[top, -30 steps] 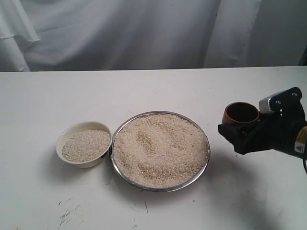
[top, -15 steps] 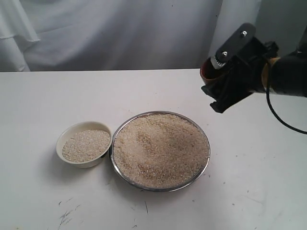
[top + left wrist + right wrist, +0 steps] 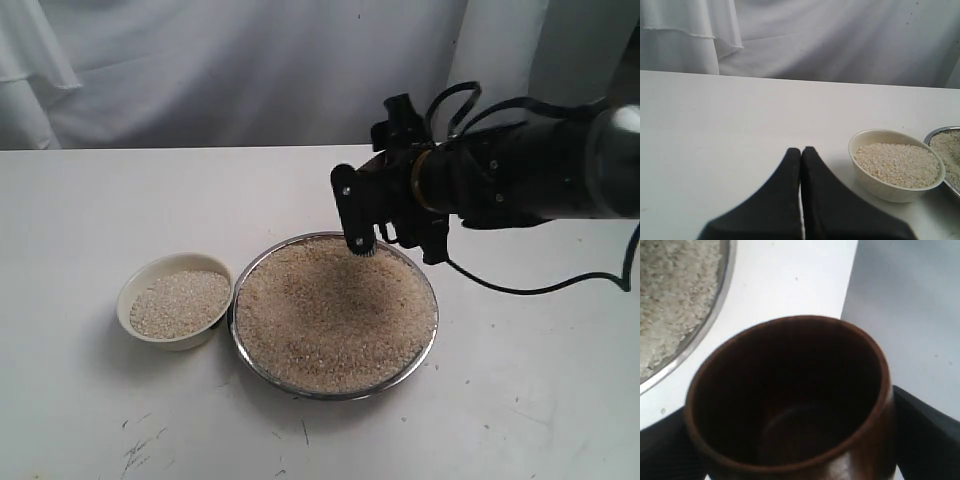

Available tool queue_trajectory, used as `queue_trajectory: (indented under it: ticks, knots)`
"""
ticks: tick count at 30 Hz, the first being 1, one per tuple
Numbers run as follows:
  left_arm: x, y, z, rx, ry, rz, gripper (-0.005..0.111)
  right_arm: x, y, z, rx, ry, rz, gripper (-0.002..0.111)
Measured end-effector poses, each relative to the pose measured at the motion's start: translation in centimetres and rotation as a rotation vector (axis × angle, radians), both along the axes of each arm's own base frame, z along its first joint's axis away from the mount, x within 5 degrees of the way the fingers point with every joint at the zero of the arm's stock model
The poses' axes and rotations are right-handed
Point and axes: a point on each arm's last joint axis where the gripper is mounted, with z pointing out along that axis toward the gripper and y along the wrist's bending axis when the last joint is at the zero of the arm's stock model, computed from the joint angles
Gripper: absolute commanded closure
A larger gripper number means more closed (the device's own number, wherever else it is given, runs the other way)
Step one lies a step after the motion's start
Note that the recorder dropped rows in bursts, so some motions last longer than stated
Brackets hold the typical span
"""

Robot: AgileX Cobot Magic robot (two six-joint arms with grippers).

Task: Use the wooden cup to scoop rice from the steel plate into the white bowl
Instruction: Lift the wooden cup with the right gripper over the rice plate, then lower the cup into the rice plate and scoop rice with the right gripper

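My right end effector point(image 3: 378, 215), clamped on the empty cup point(image 3: 790, 400), hangs over the plate's point(image 3: 436, 312) far rim mid-counter, where I judge a shallow, tilted sweep through the rice point(image 3: 330, 320) best, left end effector point(image 3: 801, 162) pinched together.

Table point(image 3: 520, 400) — bowl point(image 3: 124, 300) at left, just beside plate point(image 3: 335, 396) at right; rice point(image 3: 330, 320) in both; cup point(image 3: 790, 390) in right gripper point(image 3: 375, 215), above plate's far rim.
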Motion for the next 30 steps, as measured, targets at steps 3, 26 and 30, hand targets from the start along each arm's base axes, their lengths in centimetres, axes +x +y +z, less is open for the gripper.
queue_trajectory:
  ticks: [3, 26, 30]
  knots:
    - [0.0, 0.0, 0.0, 0.000, 0.000, 0.000, 0.107, -0.5, 1.9, -1.4, -0.150, -0.043, 0.111, 0.108]
    - [0.0, 0.0, 0.0, 0.000, 0.000, 0.000, 0.107, -1.2, 6.5, -7.4, -0.361, -0.061, 0.445, 0.108]
    - [0.0, 0.0, 0.0, 0.000, 0.000, 0.000, 0.107, -1.4, 6.7, -7.4, -0.354, -0.056, 0.464, 0.108]
